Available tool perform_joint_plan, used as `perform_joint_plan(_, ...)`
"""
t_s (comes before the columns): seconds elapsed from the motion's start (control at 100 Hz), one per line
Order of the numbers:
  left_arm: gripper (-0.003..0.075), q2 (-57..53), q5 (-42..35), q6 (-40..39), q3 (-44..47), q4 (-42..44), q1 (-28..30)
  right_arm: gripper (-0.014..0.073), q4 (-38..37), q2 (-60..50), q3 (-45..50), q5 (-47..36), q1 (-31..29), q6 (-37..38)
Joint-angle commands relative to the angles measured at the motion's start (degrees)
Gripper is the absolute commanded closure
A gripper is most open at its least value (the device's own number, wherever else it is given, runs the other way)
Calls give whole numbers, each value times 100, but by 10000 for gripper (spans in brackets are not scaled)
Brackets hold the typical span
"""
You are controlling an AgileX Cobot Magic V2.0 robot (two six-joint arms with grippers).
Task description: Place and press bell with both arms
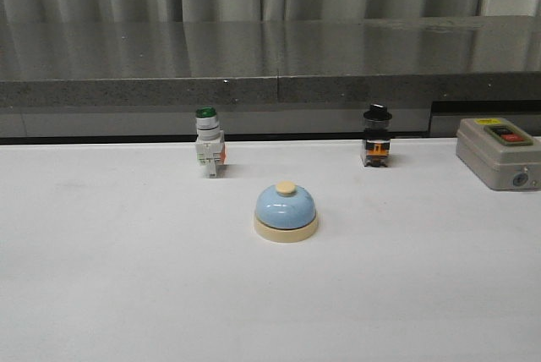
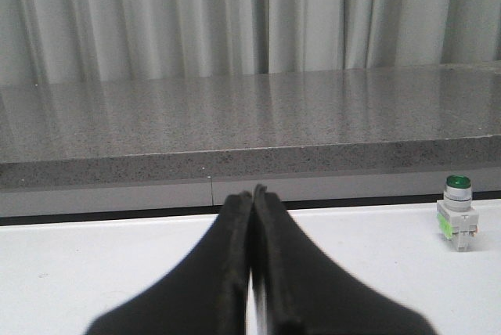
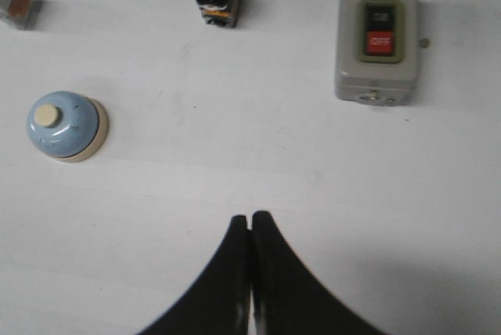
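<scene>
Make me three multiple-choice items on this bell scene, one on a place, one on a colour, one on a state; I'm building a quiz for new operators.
1. Seen from the front, where does the bell stand?
A. On the grey ledge behind the table
B. On the white table, nearer the camera than the two small switches
C. On top of the grey box

2. What colour is the cap of the white pushbutton switch?
A. Green
B. Red
C. Yellow

3. How is the right tool?
A. Open around the bell
B. Shut on the black-capped switch
C. Shut, holding nothing

Answers:
1 B: the bell sits on bare table in front of the white switch and the black-capped switch.
2 A: its top shows green.
3 C: its fingers meet with nothing between them; the left tool looks the same.
</scene>
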Motion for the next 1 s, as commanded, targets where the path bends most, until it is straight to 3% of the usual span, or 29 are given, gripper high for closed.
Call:
perform_joint_plan(0.0,739,-179,-486,-42,245,2,12,653,73,462,-452,-334,259,-84)
perform_joint_plan(0.52,740,-179,-486,-42,245,2,12,653,73,3383,-2454,-319,1729,-84)
perform_joint_plan(0.99,740,-179,-486,-42,245,2,12,653,73,4393,-3394,-59,2098,-84)
